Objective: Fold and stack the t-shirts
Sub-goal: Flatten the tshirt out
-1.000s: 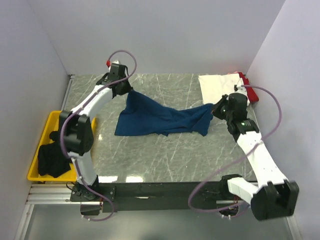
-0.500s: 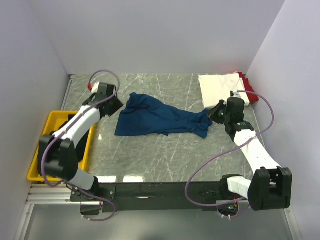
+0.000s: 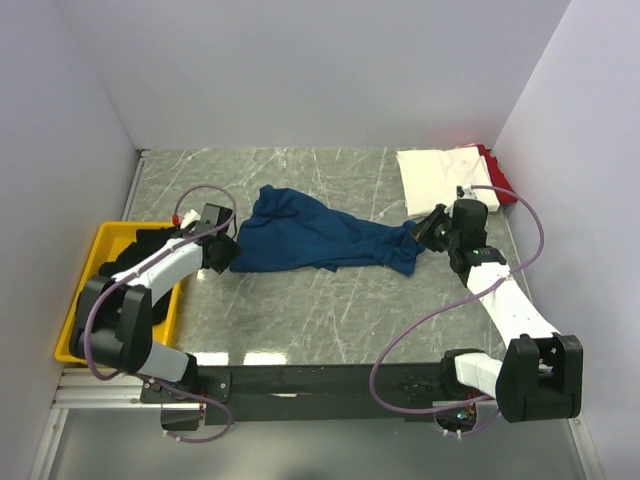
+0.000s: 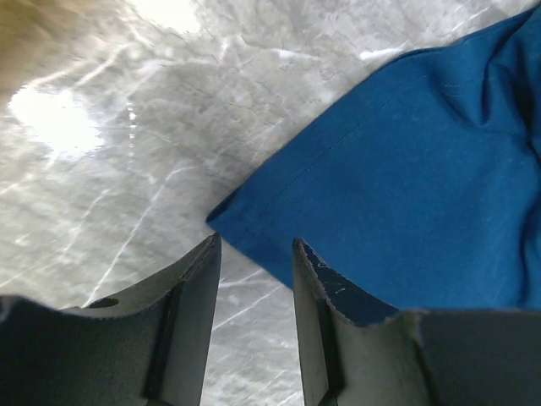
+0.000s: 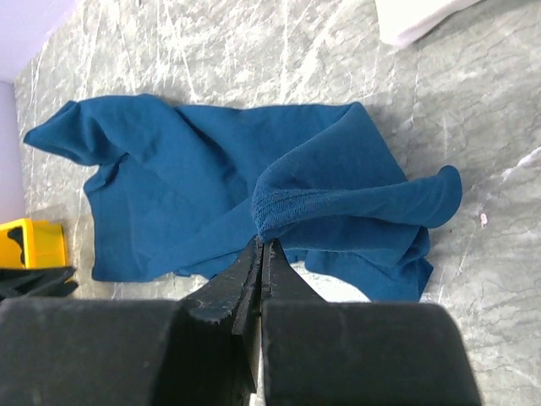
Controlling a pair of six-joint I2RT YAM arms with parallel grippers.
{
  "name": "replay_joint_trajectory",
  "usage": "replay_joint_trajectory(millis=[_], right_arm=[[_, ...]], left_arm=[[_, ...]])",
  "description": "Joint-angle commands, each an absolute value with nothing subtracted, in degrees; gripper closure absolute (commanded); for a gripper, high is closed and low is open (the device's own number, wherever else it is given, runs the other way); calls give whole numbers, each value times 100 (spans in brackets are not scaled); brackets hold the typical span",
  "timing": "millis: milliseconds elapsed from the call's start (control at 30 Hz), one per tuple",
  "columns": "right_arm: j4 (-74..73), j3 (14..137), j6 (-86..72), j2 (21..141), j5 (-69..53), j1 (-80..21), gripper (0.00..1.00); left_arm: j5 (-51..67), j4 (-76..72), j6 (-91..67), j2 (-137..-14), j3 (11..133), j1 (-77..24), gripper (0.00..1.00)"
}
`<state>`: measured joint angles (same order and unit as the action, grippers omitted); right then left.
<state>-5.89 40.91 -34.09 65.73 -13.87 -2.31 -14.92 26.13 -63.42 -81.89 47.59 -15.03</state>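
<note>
The navy-blue t-shirt (image 3: 320,238) lies crumpled across the middle of the grey marble table. My right gripper (image 3: 426,228) is shut on a hem at the shirt's right end; in the right wrist view the jaws (image 5: 261,244) pinch the ribbed edge of the shirt (image 5: 186,169). My left gripper (image 3: 224,252) is open and empty at the shirt's near-left corner. In the left wrist view the gripper (image 4: 255,245) has that corner of the shirt (image 4: 406,186) just ahead of its fingertips. A folded white t-shirt (image 3: 440,172) lies at the back right on a red one (image 3: 489,158).
A yellow bin (image 3: 83,300) at the left table edge holds black t-shirts (image 3: 135,252); it also shows in the right wrist view (image 5: 34,241). White walls close the table on three sides. The white t-shirt's corner (image 5: 414,17) shows in the right wrist view.
My left gripper let go of the shirt's raised far-left corner and swung near and down to the shirt's near-left corner. The shirt dropped onto the table. My right gripper kept its hold.
</note>
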Motion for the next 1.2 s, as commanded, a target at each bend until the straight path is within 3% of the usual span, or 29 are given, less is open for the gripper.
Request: replay_joint_trajectory(millis=[0, 400, 500, 600, 633, 867, 1167], right_arm=[[-316, 4078, -3445, 6469, -1503, -193, 100], [-273, 4069, -3436, 6504, -1600, -176, 100], [-264, 4087, -3445, 6513, -1617, -158, 100], [-237, 4087, -3472, 6495, -1661, -150, 100], [-246, 4078, -3480, 6495, -1679, -149, 100], [-290, 4218, -3682, 6346, -1986, -105, 100], [-606, 4833, -4359, 5530, -2180, -79, 100]], left_arm=[[-1459, 2268, -6521, -8446, 4799, -1591, 56], [-1608, 2214, -6741, -9052, 4851, -1740, 56], [-1705, 2232, -6750, -9149, 4852, -1784, 64], [-1688, 2162, -6689, -9176, 4825, -1784, 82], [-1722, 2206, -6680, -9158, 4843, -1793, 99], [-2223, 2908, -6416, -8325, 5282, -1784, 99], [-2689, 3734, -5626, -6400, 6712, -1775, 100]])
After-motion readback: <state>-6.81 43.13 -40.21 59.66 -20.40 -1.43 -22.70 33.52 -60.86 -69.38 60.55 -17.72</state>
